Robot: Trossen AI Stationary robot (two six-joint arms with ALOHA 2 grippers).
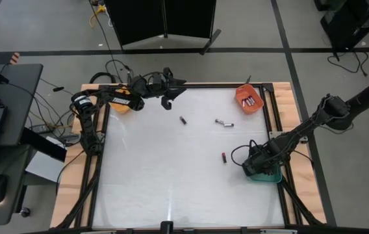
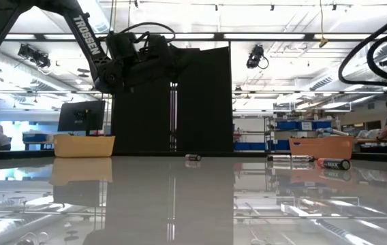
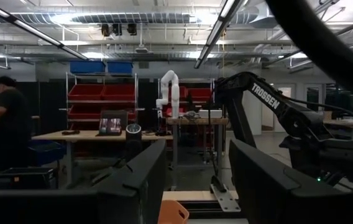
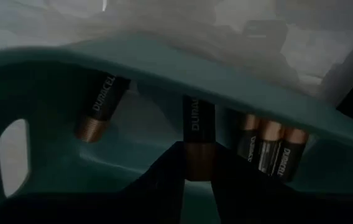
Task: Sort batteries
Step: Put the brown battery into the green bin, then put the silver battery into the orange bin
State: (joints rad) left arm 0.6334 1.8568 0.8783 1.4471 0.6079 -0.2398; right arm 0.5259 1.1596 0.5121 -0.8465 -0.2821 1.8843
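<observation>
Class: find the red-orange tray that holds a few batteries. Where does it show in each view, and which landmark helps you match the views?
High view: red-orange tray at the table's upper right.
Low view: right of centre, at the table's far edge.
Left wrist view: probably the orange corner at the bottom edge; not certain.
Right wrist view: not in it.
Landmark: loose batteries lying before it, high and low views.

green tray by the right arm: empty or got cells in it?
Not empty. The right wrist view shows several Duracell batteries lying inside the green tray, one at the right pincer tips.
</observation>
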